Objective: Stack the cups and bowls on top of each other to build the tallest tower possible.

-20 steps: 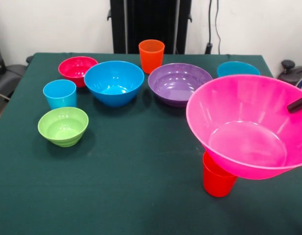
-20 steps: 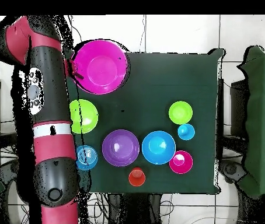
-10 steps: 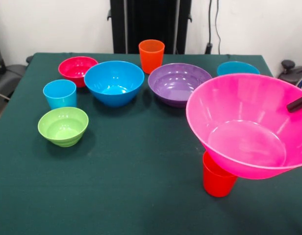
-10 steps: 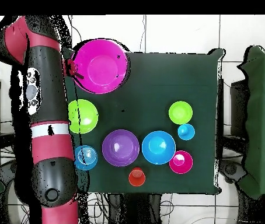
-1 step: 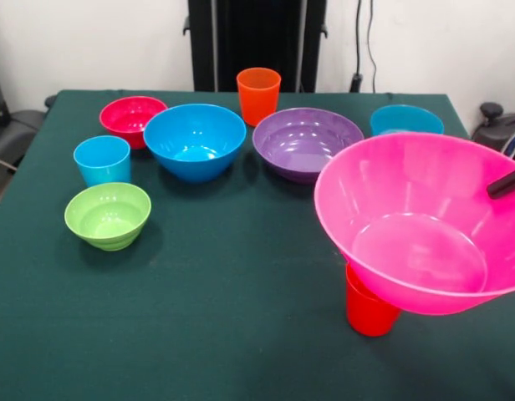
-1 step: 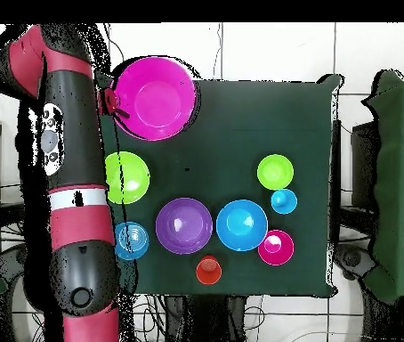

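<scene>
1. Slightly lower and nearer than a second ago, the pink bowl (image 5: pixel 425 221) hangs tilted over the red cup (image 5: pixel 368 306) at the counter (image 5: pixel 224 292) edge.
2. My tool (image 5: pixel 506 181) pinches its rim one-sidedly; a slip would drop it.
3. Dropped, it would topple the cup.

green table (image 5: pixel 224 317), bowls (image 5: pixel 195 140), cups (image 5: pixel 102 159)
</scene>
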Controlling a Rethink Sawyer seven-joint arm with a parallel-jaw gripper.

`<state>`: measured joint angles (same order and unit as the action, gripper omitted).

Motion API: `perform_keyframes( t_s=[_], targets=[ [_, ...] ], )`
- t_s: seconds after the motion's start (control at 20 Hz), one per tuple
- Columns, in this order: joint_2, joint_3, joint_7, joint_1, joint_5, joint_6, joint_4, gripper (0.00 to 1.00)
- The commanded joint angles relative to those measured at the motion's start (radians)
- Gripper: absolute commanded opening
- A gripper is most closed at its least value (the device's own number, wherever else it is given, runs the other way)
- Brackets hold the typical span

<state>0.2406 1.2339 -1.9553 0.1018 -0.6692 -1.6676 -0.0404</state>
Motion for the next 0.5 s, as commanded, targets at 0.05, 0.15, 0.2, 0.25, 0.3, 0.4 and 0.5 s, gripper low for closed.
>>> perform_keyframes(
  t_s=[0.05,0.15,0.2,0.25,0.3,0.4,0.5],
  targets=[
    [-0.040,-0.100,0.253,0.006,0.106,0.072,0.094,0.00],
    [-0.045,-0.120,0.261,0.015,0.124,0.081,0.111,0.00],
    [-0.048,-0.130,0.264,0.019,0.133,0.085,0.119,0.00],
    [-0.051,-0.140,0.267,0.024,0.141,0.088,0.128,0.00],
    [-0.056,-0.149,0.270,0.028,0.149,0.090,0.135,0.00],
    [-0.060,-0.162,0.280,0.032,0.158,0.089,0.142,0.00],
    [-0.067,-0.172,0.282,0.036,0.167,0.086,0.152,0.00]
  ],
)
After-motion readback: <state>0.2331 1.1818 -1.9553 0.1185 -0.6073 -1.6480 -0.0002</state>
